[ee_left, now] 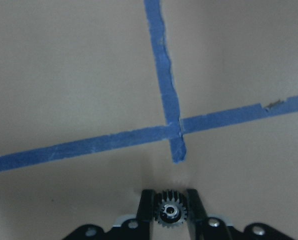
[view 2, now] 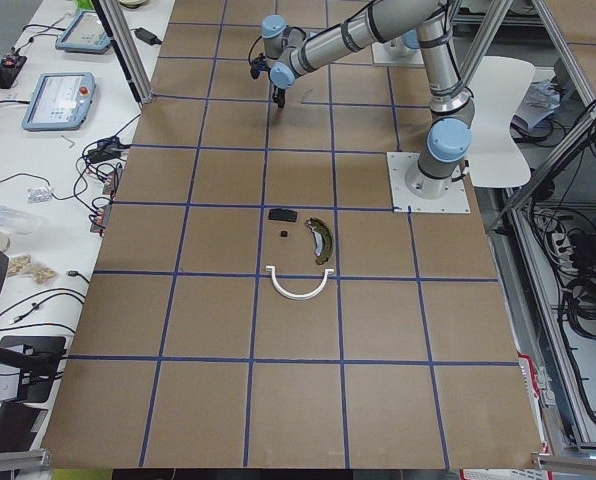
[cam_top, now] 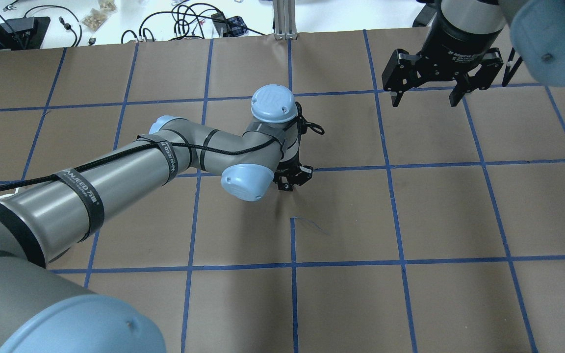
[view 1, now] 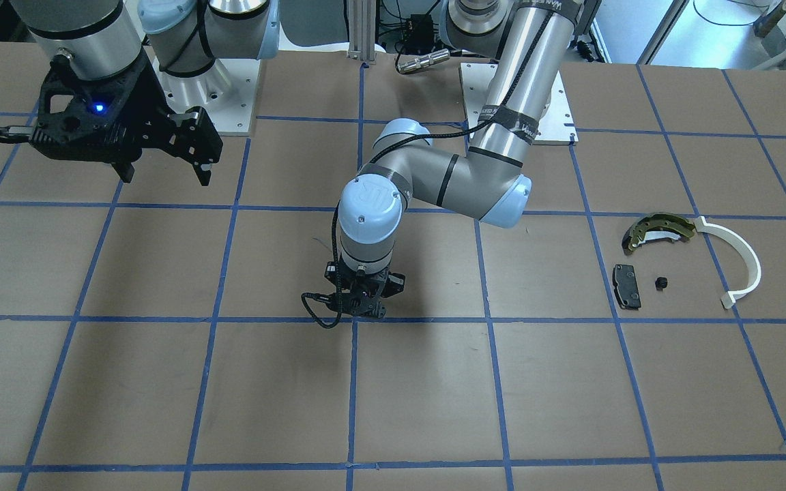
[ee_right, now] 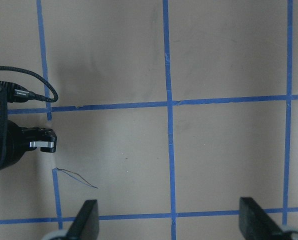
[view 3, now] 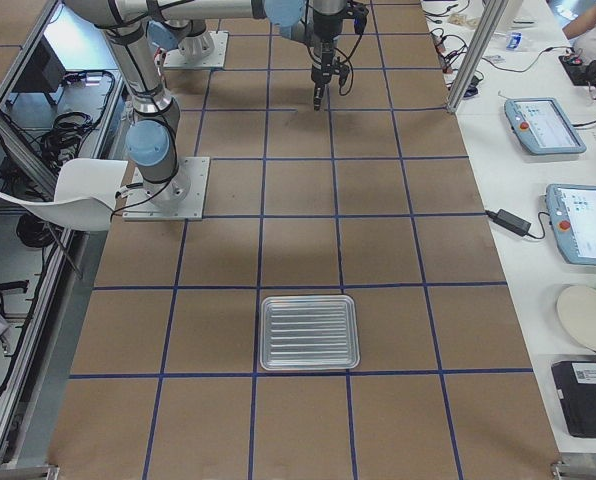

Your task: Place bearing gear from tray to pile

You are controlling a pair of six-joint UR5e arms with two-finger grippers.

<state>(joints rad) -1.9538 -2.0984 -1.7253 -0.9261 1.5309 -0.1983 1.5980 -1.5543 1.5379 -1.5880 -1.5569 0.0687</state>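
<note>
My left gripper [view 1: 359, 315] is shut on a small black toothed bearing gear [ee_left: 171, 212] with a shiny hub, held low over a blue tape crossing at the table's middle. The pile lies far off towards the robot's left: an olive-gold curved shoe [view 1: 659, 230], a white arc strip [view 1: 741, 262], a dark grey pad [view 1: 626, 285] and a tiny black knob [view 1: 662, 282] between them. My right gripper [cam_top: 424, 100] is open and empty, raised above the table. The silver tray [view 3: 265, 332] sits far towards the robot's right.
The table is brown paper with a blue tape grid [cam_top: 292, 264]. The left arm's elbow [cam_top: 243, 181] reaches across the middle. Operator desks with tablets [view 3: 543, 125] line the far side. A loose thin thread [ee_right: 74, 176] curls near the left gripper.
</note>
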